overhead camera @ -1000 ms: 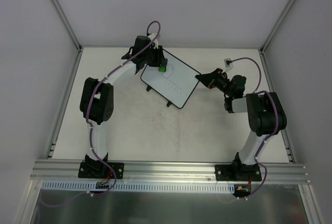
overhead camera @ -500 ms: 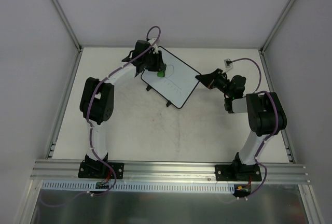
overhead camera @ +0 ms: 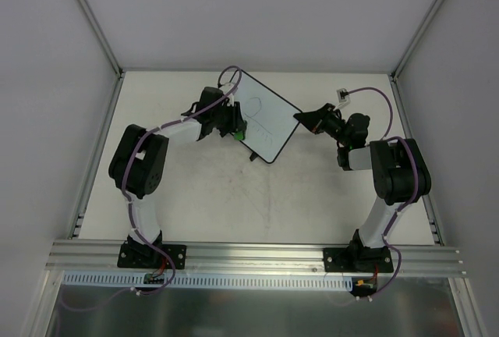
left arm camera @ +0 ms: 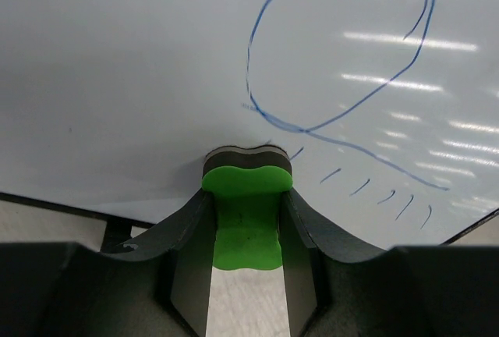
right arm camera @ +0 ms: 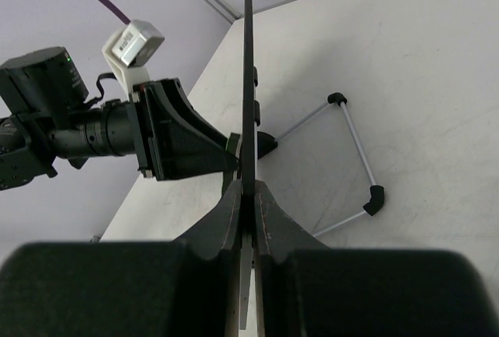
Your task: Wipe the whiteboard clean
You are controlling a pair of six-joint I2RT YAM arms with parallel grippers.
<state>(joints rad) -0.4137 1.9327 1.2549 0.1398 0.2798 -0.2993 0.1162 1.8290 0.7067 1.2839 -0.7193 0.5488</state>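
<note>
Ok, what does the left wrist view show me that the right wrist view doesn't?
Only the left wrist view shows the whiteboard face-on: a blue loop and short strokes not yet erased, with the green eraser in the left gripper against it. Only the right wrist view shows it edge-on, pinched in the right gripper, with a wire stand beside it. Both show the whiteboard and the left gripper.

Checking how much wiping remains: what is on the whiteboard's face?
On the white rectangular black-framed whiteboard: a blue marker loop, several short blue dashes, and the green eraser block pressed near one edge. Any ink beneath the eraser is covered.
</note>
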